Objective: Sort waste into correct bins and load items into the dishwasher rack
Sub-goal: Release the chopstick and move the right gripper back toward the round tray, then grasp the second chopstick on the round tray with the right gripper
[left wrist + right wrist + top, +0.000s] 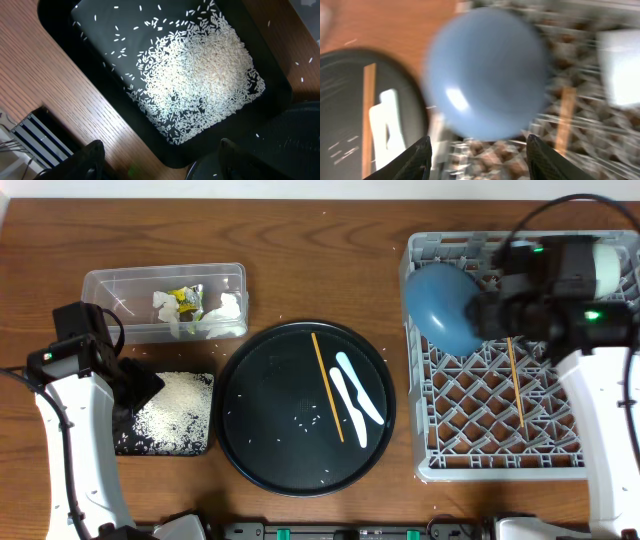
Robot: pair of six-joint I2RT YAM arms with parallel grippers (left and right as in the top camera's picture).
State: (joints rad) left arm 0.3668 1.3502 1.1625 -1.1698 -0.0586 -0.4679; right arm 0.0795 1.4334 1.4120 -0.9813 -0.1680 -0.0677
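Over the left side of the large square grey plastic grid rack (480, 442), the right gripper (480, 161) hangs spread beside the round blue dish (445, 305) resting there, while the left gripper (161, 161), likewise spread, hovers above loose white rice grains (210, 67) in the shallow black rectangular tray (95, 35).

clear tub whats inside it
Inside the clear tub lie crumpled white tissues and a yellow-green wrapper. Anything beneath them is covered.

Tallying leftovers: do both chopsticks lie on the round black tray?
No, one chopstick lies on the round black tray, the other chopstick in the grey rack.
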